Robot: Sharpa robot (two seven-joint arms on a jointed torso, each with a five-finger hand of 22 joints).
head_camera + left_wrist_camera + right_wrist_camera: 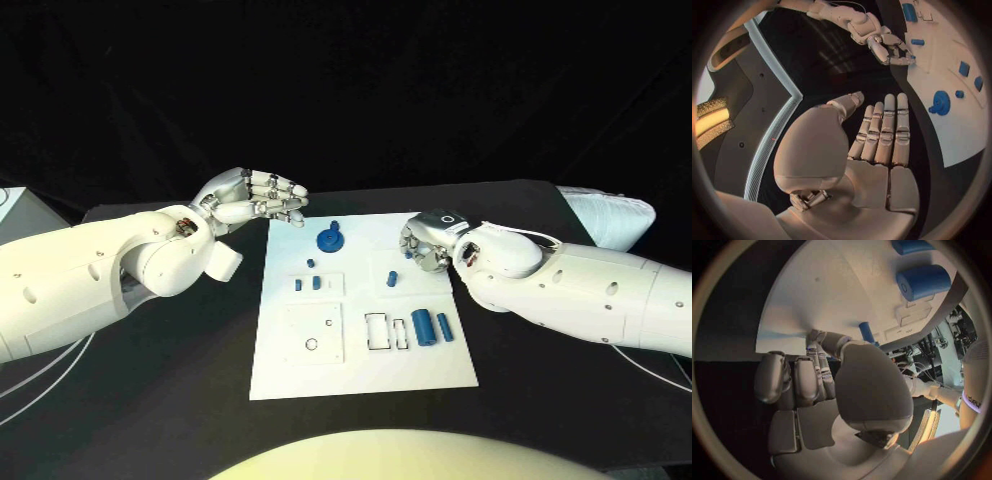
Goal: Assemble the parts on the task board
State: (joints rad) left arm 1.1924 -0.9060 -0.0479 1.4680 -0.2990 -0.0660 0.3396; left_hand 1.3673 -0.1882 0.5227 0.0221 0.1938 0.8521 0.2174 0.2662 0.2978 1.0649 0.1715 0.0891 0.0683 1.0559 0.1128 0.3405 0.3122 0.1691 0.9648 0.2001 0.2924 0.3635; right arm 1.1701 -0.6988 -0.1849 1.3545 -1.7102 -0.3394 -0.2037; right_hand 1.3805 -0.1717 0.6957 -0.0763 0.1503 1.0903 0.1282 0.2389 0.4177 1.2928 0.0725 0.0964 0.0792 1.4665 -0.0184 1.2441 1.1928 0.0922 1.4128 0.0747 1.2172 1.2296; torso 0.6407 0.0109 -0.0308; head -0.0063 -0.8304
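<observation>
While most small blue parts lie loose on the white task board mid-desk, I judge assembly barely begun. My left hand hovers off the board's far-left corner, fingers apart, holding nothing. My right hand sits at the board's right edge; its grip I cannot tell. Nothing blocks access.

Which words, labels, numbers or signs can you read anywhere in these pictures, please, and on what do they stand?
No text reads with certainty.
Dark lettering on the white arm in the right wrist view: too small and bent to read.
The task board and blue parts: no lettering legible.
</observation>
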